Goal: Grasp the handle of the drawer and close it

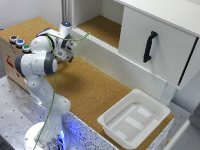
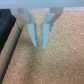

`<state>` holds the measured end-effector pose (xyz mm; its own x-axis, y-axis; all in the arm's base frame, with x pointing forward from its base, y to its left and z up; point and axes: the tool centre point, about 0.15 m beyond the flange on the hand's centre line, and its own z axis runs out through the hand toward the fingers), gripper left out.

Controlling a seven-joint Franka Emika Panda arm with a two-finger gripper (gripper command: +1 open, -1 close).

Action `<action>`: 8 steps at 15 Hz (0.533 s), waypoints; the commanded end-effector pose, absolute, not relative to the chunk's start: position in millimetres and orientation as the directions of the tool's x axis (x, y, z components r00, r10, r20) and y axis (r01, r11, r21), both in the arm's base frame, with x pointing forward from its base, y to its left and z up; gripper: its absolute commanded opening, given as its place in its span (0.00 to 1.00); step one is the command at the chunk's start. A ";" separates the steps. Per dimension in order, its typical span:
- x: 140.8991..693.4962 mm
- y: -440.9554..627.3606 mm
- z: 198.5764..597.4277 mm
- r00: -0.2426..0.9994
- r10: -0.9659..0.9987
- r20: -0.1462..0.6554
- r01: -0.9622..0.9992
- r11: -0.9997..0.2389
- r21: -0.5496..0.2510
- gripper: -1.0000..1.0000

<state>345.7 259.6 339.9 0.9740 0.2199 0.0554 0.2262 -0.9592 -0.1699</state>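
— Exterior view: where is the drawer (image 1: 152,40)?
— Over the cork tabletop's (image 1: 95,90) far edge, its handle (image 1: 149,46) upright on the front.
— Gripper (image 2: 39,41)?
— Narrow gap, empty, well apart from the handle.

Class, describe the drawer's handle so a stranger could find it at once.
Find the big white drawer jutting out on the exterior view's right, above the cork surface. On its flat front panel sits the handle, a slim upright black bar with bent ends, the only dark thing on it.
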 end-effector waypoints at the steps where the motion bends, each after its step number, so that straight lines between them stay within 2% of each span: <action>1: 339.3 236.6 360.5 0.986 0.162 0.046 0.168 -0.965 -0.200 1.00; 5: 338.3 216.1 366.2 0.993 0.111 0.031 0.115 -0.975 -0.189 1.00; 8: 332.3 185.2 380.9 0.999 0.052 0.009 0.052 -0.989 -0.138 1.00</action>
